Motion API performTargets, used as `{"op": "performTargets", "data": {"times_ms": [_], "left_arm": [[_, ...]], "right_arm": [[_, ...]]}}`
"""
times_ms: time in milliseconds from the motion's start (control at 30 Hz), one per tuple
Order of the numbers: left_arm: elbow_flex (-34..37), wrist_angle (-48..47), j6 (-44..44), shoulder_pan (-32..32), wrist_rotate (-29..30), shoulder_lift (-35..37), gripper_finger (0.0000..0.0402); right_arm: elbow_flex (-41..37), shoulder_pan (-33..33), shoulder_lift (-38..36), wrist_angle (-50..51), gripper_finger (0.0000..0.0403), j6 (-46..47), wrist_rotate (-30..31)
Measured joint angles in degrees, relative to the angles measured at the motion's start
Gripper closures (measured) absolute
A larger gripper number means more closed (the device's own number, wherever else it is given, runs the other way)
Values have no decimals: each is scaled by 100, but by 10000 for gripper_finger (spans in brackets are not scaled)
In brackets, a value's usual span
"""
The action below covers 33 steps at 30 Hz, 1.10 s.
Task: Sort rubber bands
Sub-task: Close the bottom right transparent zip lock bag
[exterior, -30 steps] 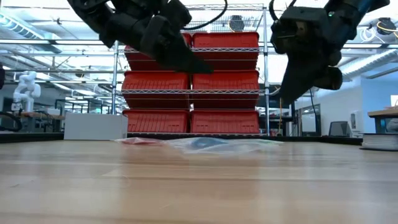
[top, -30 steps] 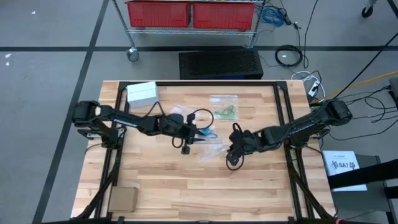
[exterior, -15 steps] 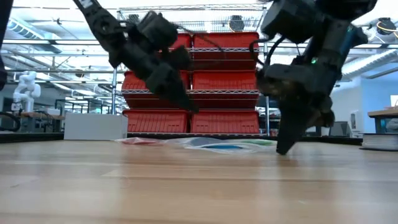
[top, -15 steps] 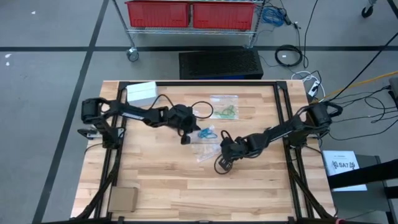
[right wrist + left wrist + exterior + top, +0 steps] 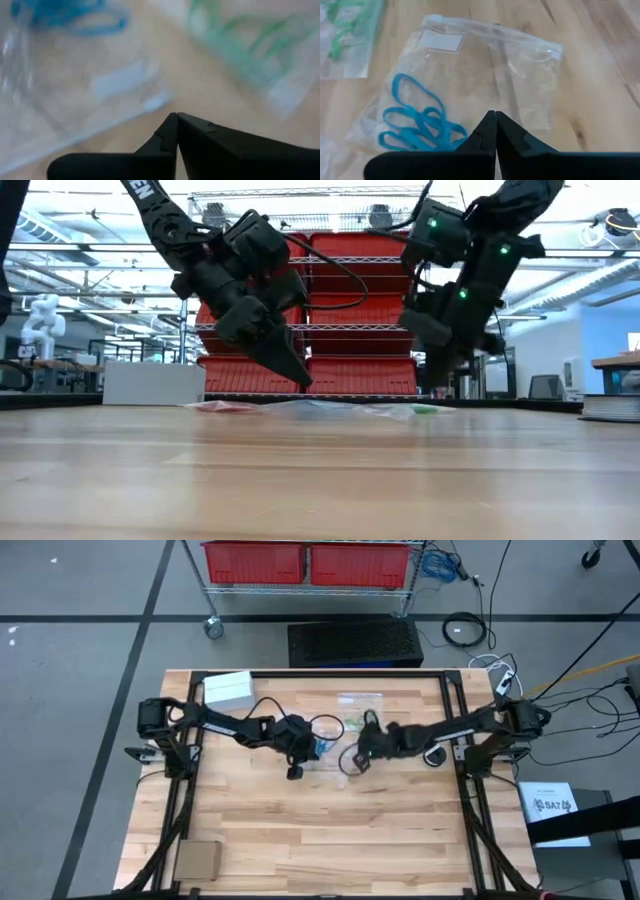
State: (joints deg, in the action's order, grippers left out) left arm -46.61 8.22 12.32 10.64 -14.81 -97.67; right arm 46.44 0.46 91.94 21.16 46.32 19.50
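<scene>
Blue rubber bands [image 5: 415,127] lie inside a clear plastic bag [image 5: 485,65] flat on the wooden table; the high view shows them at mid-table [image 5: 324,748]. Green rubber bands [image 5: 364,720] lie in a second clear bag a little farther back. My left gripper [image 5: 495,119] is shut, its tip over the blue-band bag and above the table [image 5: 298,382]. My right gripper [image 5: 176,118] is also shut and hangs just right of that bag [image 5: 352,762], between the blue and the green bands. Nothing shows between either pair of fingers.
A white box [image 5: 228,690] stands at the far left of the table and a cardboard piece [image 5: 197,860] at the near left corner. Black frame rails [image 5: 452,700] run along the table's sides. A black cable loop [image 5: 326,723] hangs by the left wrist.
Both grippers have shut. My right gripper has swung from the table's middle toward the far edge, ending beside the bags between the blue and green bands. My left gripper has stayed over the blue-band bag and come lower. The blue-band bag has shifted a little left and toward the far edge; the green-band bag lies as before.
</scene>
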Motion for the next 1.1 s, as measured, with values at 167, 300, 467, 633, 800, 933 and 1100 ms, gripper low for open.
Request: {"op": "performTargets", "data": {"times_ms": [167, 300, 467, 633, 800, 933, 1100], "left_arm": [[0, -11, 7, -140, 155, 17, 398], [-13, 41, -107, -43, 853, 90, 398], [-22, 37, -551, 326, 796, 83, 399], [-22, 390, -409, 530, 642, 83, 399], [-22, 514, -243, 663, -4, 39, 399], [-22, 503, -129, 752, -30, 39, 399], [-22, 193, -100, 774, -205, 39, 399]], "right_arm": [[-2, -333, -627, 8, 403, -658, -175], [0, -72, -827, -545, 403, -878, -707], [7, 439, -312, -1722, 403, -732, -786], [4, 801, 259, -2233, 403, -220, -970], [8, 1094, 618, -2741, 403, 151, -1408], [11, 1106, 960, -2720, 403, 431, -1523], [9, 971, 1017, -2577, 403, 563, -1446]]}}
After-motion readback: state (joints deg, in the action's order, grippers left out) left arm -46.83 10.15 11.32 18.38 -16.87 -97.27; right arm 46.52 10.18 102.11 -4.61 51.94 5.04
